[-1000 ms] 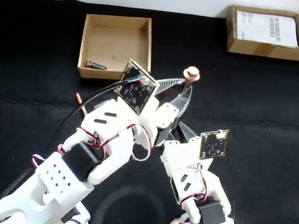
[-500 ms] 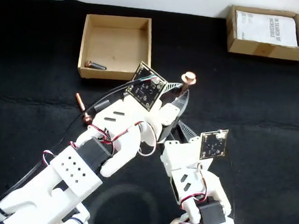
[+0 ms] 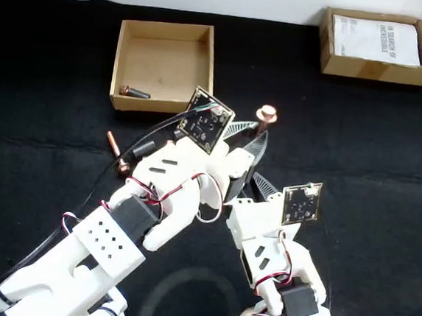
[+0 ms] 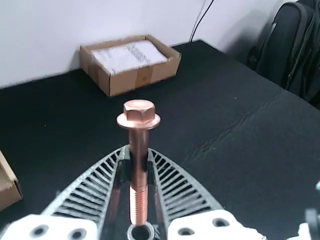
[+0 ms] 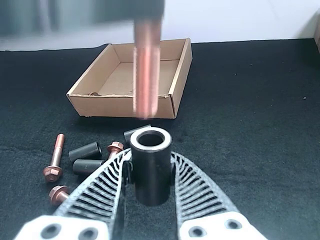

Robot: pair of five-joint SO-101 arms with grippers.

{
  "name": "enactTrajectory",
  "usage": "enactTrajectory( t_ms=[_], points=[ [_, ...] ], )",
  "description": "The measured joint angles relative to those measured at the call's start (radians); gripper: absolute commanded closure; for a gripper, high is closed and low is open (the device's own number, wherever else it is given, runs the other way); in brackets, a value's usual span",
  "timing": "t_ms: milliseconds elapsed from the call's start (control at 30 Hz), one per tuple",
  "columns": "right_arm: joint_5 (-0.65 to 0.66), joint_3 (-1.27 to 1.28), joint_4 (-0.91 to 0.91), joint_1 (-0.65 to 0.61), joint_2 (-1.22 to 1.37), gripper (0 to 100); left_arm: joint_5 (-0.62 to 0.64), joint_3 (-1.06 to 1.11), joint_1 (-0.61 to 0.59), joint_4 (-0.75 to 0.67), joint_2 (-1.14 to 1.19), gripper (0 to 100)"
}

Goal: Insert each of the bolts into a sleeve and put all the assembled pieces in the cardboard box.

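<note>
Copper-coloured bolt [image 3: 266, 115] sits head-up in the left gripper [image 3: 248, 137] in the high view. Over the last second the head has crept toward the right gripper [image 3: 256, 178] as the left arm swung in. That reads as final alignment, with insertion not done yet. The cardboard box [image 3: 167, 28] lies just beyond both arms with one assembled piece [image 3: 134, 91] in it. A loose bolt [image 3: 115, 148] lies on the black surface [image 3: 386, 181] near the box's front wall. Left wrist view: left gripper [image 4: 137, 152] is clamped on the bolt's shank, with the hex head and upper shank clear of the tips. The threaded end points back toward what looks like the sleeve [image 4: 139, 233] mouth, just beyond the tip. Right wrist view: right gripper [image 5: 150, 156] is closed around the upright black sleeve [image 5: 151, 170], bore open. The bolt shank [image 5: 146, 70] hangs blurred just above the mouth, not in it; centring can't be judged. Three unassembled bolts [image 5: 55, 159] and spare sleeves [image 5: 86, 150] lie between the gripper and the box. Likely next step is a straight push along the bore. Any small offset would land the threads on the rim.
</note>
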Motion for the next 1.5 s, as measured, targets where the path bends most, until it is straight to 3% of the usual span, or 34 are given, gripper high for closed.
enactTrajectory(
  t_ms=[867, 1033, 1200, 1500],
  points=[
    [0.003, 0.0, 0.002, 0.003, 0.002, 99.2, 0.008, 0.196, 0.025, -0.017, -0.003, 99],
    [0.003, 0.0, 0.002, 0.003, 0.002, 99.2, 0.008, 0.192, 0.006, -0.009, -0.005, 95],
    [0.003, -0.002, 0.002, 0.003, 0.002, 99.2, 0.008, 0.087, -0.006, 0.183, -0.003, 77],
    [0.003, -0.002, 0.002, 0.002, 0.002, 99.2, 0.005, -0.176, -0.054, 0.64, -0.002, 75]
  ],
)
